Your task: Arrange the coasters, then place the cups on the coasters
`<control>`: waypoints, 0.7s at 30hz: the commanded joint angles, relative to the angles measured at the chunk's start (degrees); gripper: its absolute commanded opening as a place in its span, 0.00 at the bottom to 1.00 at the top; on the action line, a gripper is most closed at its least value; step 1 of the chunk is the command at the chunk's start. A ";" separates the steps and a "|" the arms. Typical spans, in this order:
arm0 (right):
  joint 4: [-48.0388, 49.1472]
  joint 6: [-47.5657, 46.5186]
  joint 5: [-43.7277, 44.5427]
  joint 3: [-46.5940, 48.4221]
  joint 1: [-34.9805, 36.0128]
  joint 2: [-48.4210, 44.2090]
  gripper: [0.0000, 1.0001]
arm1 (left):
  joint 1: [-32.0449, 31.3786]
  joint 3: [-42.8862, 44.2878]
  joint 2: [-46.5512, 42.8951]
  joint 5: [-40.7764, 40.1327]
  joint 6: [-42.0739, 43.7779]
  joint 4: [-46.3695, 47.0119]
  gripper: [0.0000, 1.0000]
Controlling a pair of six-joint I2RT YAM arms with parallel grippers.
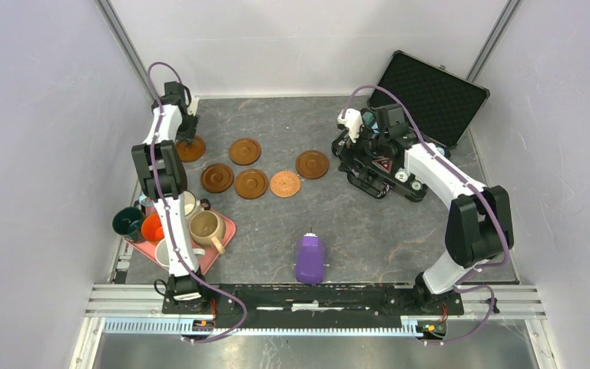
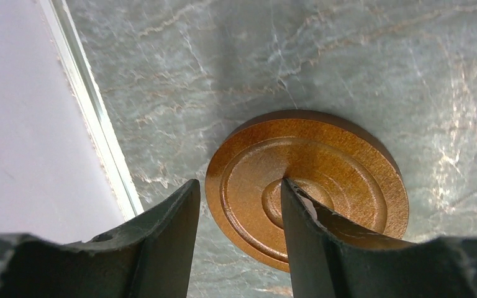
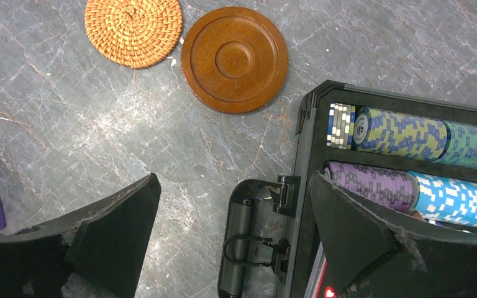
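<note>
Six coasters lie at the back of the table: five dark wood ones (image 1: 245,151) (image 1: 217,177) (image 1: 251,183) (image 1: 312,164) and a woven lighter one (image 1: 285,183). My left gripper (image 1: 190,138) hangs over the far-left coaster (image 2: 323,174). It is open (image 2: 239,183), astride the coaster's left rim. One finger (image 2: 304,236) is over the centre, the other just outside the rim, with a sliver of table between. The cups crowd the pink tray: dark green (image 1: 128,223), orange (image 1: 152,227), beige (image 1: 206,227); others are partly hidden. My right gripper (image 1: 347,142) is open (image 3: 234,180) and empty.
The right gripper hovers at the handle edge of an open black case (image 1: 376,165) holding rows of poker chips (image 3: 410,133), its lid (image 1: 430,96) propped behind. A purple oblong device (image 1: 309,259) lies near the front centre. The pink tray (image 1: 213,260) sits front left. A wall runs close on the left.
</note>
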 commanded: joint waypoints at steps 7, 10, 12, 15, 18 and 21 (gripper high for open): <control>2.48 0.89 -2.27 -1.75 -0.48 -2.31 0.98 | 0.11 7.51 4.83 0.77 0.23 5.46 0.59; 2.48 0.89 -2.09 -1.76 -0.55 -2.23 0.98 | 0.11 9.04 5.32 2.90 -0.29 5.36 0.60; 2.48 0.93 -2.17 -1.83 -0.60 -2.31 0.98 | 0.11 9.51 4.68 3.72 -1.00 5.30 0.61; 2.51 1.08 -2.26 -1.85 -0.63 -2.71 0.98 | 0.11 9.35 1.61 5.65 -2.03 3.99 0.65; 2.42 1.32 -2.26 -1.81 -0.79 -3.27 0.98 | 0.11 7.44 -4.59 8.06 -2.69 2.14 0.74; 1.40 1.20 -2.68 -1.58 -0.78 -4.09 0.98 | 0.15 2.58 -12.74 17.95 0.91 -3.25 0.85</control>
